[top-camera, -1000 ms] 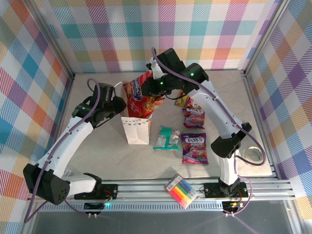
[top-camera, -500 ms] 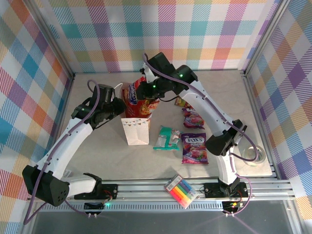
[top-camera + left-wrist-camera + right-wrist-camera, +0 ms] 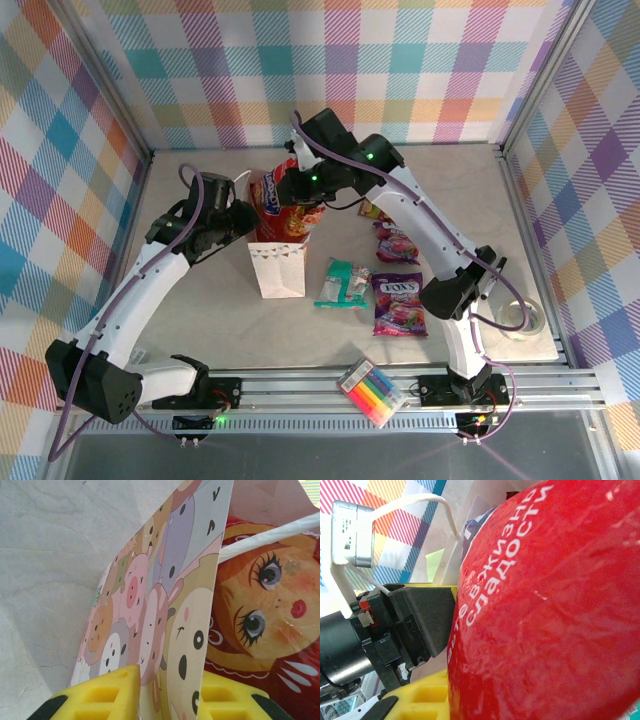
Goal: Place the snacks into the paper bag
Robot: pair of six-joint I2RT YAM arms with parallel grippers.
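Note:
The white paper bag point(image 3: 277, 268) stands upright mid-table. My left gripper point(image 3: 243, 222) is shut on its side wall; in the left wrist view the cartoon-printed wall point(image 3: 165, 610) runs between the yellow fingers point(image 3: 107, 695). The red chip bag point(image 3: 284, 205) hangs tilted over the bag's open mouth, with my right gripper point(image 3: 312, 185) shut on its upper end. Its glossy red face point(image 3: 555, 610) lies against the yellow finger point(image 3: 417, 697). The teal packet point(image 3: 345, 283), the purple candy bag point(image 3: 398, 303) and two small packets point(image 3: 397, 240) lie on the table to the right.
A pack of coloured marker pens point(image 3: 372, 392) lies on the front rail. A shiny ring point(image 3: 520, 316) sits near the right edge. A white rope handle point(image 3: 270, 537) crosses in front of the chip bag. Checked walls close in the back and both sides.
The right arm has carried the chip bag left and down over the paper bag's mouth. The left gripper has kept hold of the bag wall without moving.

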